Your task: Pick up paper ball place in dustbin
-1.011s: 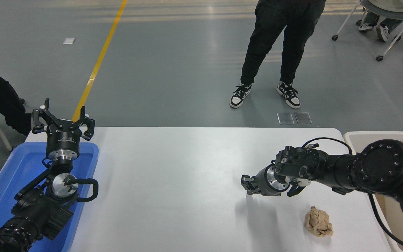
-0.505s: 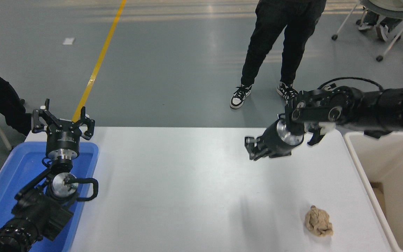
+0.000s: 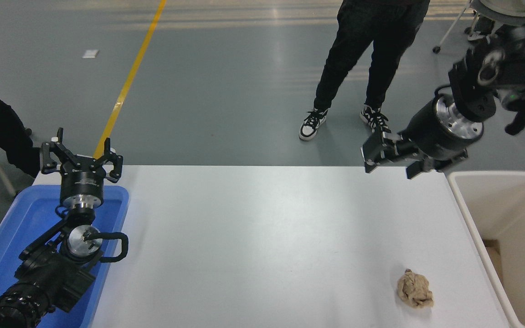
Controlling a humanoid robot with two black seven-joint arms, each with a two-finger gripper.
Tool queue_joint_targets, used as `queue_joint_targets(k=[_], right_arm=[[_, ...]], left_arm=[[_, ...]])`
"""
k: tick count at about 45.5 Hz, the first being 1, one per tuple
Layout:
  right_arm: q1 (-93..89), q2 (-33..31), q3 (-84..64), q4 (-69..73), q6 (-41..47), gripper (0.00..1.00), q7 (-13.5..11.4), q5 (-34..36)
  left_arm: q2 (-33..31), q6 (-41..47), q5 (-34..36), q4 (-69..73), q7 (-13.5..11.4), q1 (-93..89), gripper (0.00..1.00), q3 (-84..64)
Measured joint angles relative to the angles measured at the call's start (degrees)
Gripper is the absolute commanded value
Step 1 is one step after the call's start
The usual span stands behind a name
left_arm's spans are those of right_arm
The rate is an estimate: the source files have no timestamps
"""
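The paper ball (image 3: 414,288) lies on the table (image 3: 253,237) near the dustbin (image 3: 472,214) (light, soft, easily crushed); grip it across the middle. The right gripper (image 3: 392,159) hangs high, jaws apart, empty.

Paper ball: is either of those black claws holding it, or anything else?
No. The paper ball lies alone on the table. The right gripper and left gripper are both empty.
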Motion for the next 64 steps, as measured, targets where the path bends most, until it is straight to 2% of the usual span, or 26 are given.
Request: queue_joint_targets(k=[13,27,40,53,64], right_arm=[[5.7,-2.2,-4.8,5.3,2.9,1.0,0.1,-5.4],[6.9,-4.3,-12.1,7.0,3.5,1.0,0.1,-16.2],[3.8,-5.1,-14.2,7.2,1.8,1.0,0.1,-20.4],[-8.2,-6.9,-9.6,4.5,-4.8,1.0,0.1,-21.6],[-27.4,-9.7,1.7,-2.1,-10.8,1.0,0.0,-23.0]], left_arm=[[0.0,0.0,0.0,0.0,0.0,0.0,0.99,0.0],[0.0,-0.1,0.0,0.0,0.0,0.0,0.99,0.0],[0.0,-0.1,0.0,0.0,0.0,0.0,0.99,0.0],[0.0,-0.1,0.0,0.0,0.0,0.0,0.99,0.0],[0.0,-0.1,0.0,0.0,0.0,0.0,0.99,0.0]])
